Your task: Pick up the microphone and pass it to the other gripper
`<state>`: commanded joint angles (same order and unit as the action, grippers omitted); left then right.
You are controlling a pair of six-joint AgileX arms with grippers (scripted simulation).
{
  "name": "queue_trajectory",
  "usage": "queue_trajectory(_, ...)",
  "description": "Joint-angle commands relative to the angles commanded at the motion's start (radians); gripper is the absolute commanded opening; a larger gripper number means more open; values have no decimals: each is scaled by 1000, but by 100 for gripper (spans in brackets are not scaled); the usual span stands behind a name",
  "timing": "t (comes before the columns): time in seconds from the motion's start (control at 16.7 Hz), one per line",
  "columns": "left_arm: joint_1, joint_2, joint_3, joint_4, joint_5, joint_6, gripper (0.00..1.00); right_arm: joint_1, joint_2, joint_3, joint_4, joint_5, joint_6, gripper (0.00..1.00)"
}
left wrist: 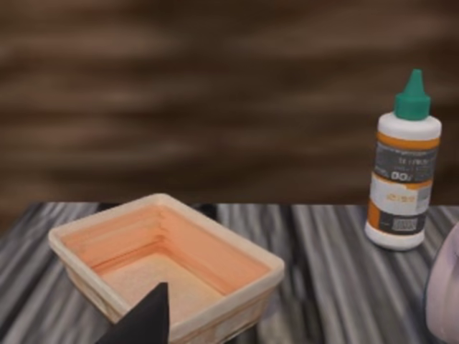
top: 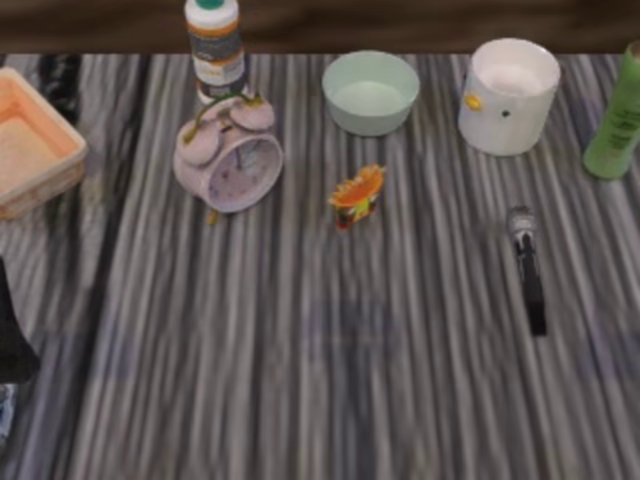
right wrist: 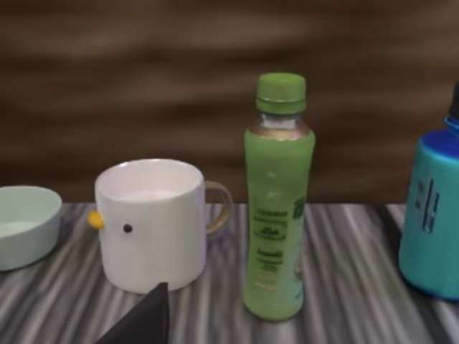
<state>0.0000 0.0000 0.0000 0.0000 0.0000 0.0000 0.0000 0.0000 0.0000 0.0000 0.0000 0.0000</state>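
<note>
The microphone (top: 526, 266) lies flat on the striped table (top: 300, 380) at the right, silver mesh head toward the back and slim black handle toward the front. No gripper is near it. My left arm (top: 12, 345) shows only as a black shape at the left edge of the top view. In the left wrist view one black fingertip (left wrist: 147, 321) pokes up in front of the orange tray, with nothing against it. My right arm is outside the top view. Its wrist view shows one black fingertip (right wrist: 147, 319) before the white mug, holding nothing.
Along the back stand an orange tray (top: 30, 150), a glue bottle (top: 214, 45), a pink alarm clock (top: 228, 155), a pale green bowl (top: 370, 92), a white duck mug (top: 508, 95) and a green bottle (top: 615, 115). A small orange toy (top: 356, 195) sits mid-table. A blue bottle (right wrist: 434, 222) stands by the green one.
</note>
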Motion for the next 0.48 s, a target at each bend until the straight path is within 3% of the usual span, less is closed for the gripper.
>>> queue_trajectory(0.24,0,0,0,0,0,0,100,8,31,30,-19,0,7,100)
queue_trajectory(0.48,0,0,0,0,0,0,100,48,220,195,-123,5,48,100)
